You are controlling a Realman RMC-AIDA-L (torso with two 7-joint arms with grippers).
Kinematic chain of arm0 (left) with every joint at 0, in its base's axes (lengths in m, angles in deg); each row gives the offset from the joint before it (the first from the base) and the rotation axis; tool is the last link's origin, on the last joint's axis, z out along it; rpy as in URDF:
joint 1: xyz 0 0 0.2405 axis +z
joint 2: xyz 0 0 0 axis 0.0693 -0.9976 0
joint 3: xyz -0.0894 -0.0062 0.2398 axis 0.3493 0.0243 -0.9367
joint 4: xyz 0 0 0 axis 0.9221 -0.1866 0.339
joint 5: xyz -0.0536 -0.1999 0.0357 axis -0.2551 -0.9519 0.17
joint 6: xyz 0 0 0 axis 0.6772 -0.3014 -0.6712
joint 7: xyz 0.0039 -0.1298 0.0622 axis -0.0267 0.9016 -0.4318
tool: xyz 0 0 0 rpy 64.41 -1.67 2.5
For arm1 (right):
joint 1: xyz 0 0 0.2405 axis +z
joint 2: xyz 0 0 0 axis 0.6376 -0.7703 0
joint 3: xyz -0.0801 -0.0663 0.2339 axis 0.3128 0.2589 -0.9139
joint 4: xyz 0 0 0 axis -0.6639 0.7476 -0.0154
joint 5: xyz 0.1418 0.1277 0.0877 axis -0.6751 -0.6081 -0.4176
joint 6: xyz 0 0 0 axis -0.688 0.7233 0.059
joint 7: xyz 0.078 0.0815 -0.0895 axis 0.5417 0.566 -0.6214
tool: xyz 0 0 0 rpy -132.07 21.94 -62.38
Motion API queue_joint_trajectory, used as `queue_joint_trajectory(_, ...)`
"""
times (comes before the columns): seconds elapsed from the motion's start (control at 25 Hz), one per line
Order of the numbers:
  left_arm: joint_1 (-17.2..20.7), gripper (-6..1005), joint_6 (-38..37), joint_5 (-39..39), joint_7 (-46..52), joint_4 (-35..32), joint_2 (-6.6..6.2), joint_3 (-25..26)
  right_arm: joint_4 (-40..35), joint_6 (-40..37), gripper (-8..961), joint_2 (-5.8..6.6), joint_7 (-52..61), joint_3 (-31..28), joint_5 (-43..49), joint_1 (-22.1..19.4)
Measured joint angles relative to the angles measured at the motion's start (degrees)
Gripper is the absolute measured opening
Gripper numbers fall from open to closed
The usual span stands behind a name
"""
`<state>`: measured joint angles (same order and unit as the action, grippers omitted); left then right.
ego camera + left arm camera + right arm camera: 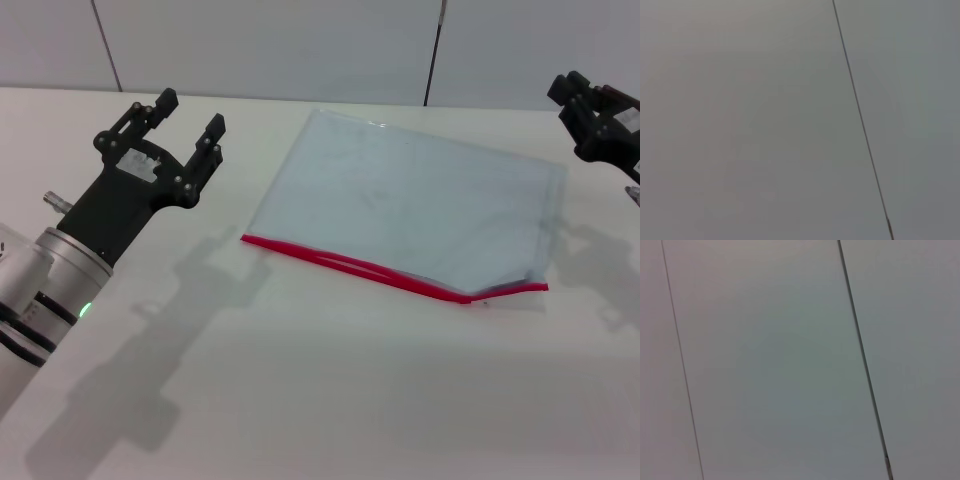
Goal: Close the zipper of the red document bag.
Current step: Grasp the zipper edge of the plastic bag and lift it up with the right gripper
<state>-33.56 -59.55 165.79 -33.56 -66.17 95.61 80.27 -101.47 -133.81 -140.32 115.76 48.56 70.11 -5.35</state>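
The red document bag (pixel 410 195), a flat translucent pale blue-grey pouch, lies on the white table in the head view. Its red zipper (pixel 385 271) runs along the near long edge; the two red strips gape apart around the middle. I cannot make out the slider. My left gripper (pixel 192 112) hovers open to the left of the bag, above the table, with nothing between its fingers. My right gripper (pixel 580 98) is raised at the far right edge, beyond the bag's right corner. Both wrist views show only grey wall panels.
The white table (pixel 330 390) stretches bare in front of the bag. A grey panelled wall (pixel 300 40) with a dark seam (pixel 433 50) stands behind the table's far edge.
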Motion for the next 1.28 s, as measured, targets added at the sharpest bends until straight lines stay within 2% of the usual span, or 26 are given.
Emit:
queue_joint_trajectory(0.48, 0.06, 585, 0.00, 0.00, 0.00, 0.00, 0.00, 0.00, 0.01, -0.70, 159, 0.27, 2.08, 0.50, 0.58, 0.01)
queue_joint_trajectory(0.64, 0.12, 585, 0.00, -0.54, 0.00, 0.00, -0.05, 0.00, -0.46, -0.71, 165, 0.60, 7.14, 1.09, 2.72, 0.01)
queue_joint_trajectory(0.72, 0.18, 585, 0.00, -0.72, 0.00, 0.00, -0.06, 0.00, -0.75, -0.71, 179, 1.13, 10.75, 1.14, 4.97, 0.01)
queue_joint_trajectory(0.84, 0.23, 585, 0.00, -0.75, 0.00, -0.08, -0.07, 0.00, -0.83, -0.71, 198, 2.67, 17.61, 1.15, 9.20, -0.03)
queue_joint_trajectory(1.04, 0.23, 585, 0.00, -0.79, 0.00, -0.33, -0.09, 0.00, -1.19, -0.71, 332, 5.61, 30.00, 1.17, 18.77, 0.13)
queue_joint_trajectory(1.12, 0.23, 585, 0.00, -0.79, 0.00, -0.34, -0.09, 0.00, -2.38, -0.71, 342, 6.16, 33.66, 1.13, 23.24, 0.30)
queue_joint_trajectory(1.28, 0.23, 585, 0.00, -0.84, 0.00, -0.35, -0.15, 0.00, -6.61, -0.52, 362, 6.36, 40.19, 0.73, 32.61, 0.33)
